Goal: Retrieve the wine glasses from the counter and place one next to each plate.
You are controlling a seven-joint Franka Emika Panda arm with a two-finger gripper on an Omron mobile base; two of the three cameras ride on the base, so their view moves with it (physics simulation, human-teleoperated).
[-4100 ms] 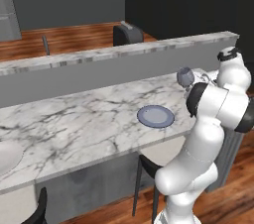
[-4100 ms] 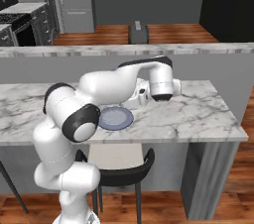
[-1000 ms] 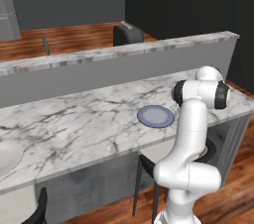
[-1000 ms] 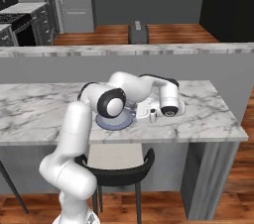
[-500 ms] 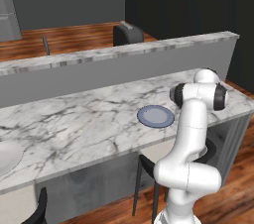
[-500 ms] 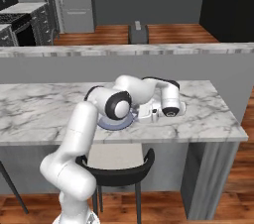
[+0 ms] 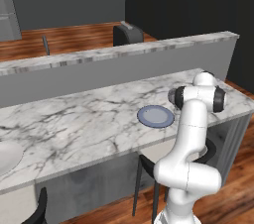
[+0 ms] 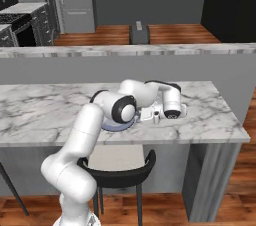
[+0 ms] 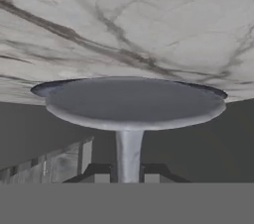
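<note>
Gripper (image 9: 128, 176): clamped on the stem of a wine glass (image 9: 130, 104), foot toward the marble.
Glass: held low over the bar top (image 8: 210, 115), just right of the plate (image 7: 156, 116).
Risk: letting go before the foot sits flat could tip it.
Second risk: a sideways pull-out could catch the stem.

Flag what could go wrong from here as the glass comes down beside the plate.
The gripper pinches only the thin stem of the wine glass, so it could tilt or slip on touchdown. The plate lies close under the forearm; setting down too near could land the foot on its rim. The hand works near the raised partition at the bar's back.
</note>
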